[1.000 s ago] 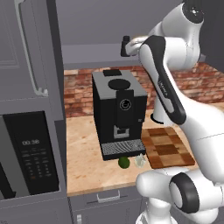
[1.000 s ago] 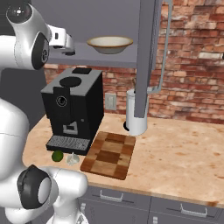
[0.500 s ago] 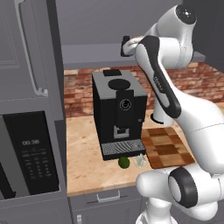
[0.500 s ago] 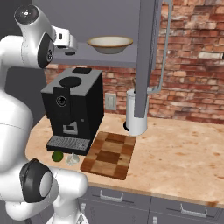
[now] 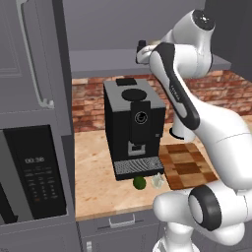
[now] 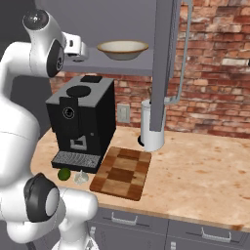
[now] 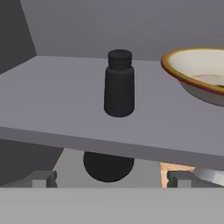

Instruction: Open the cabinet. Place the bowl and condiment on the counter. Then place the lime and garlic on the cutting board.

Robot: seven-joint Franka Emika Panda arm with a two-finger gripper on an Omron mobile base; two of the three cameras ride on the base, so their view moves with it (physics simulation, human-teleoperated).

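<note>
With the grey wall cabinet [image 6: 163, 63] open, you are lining up on the small slim black bottle [image 7: 119, 84], upright on the shelf beside the cream, tan-rimmed bowl [image 7: 197, 74]; fingers [image 7: 43, 178] spread wide and empty, so advance, then close around it.

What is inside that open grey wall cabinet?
On the grey wall cabinet's shelf stand a small black bottle and a wide cream bowl with a tan rim. Its higher shelves are out of view.
</note>
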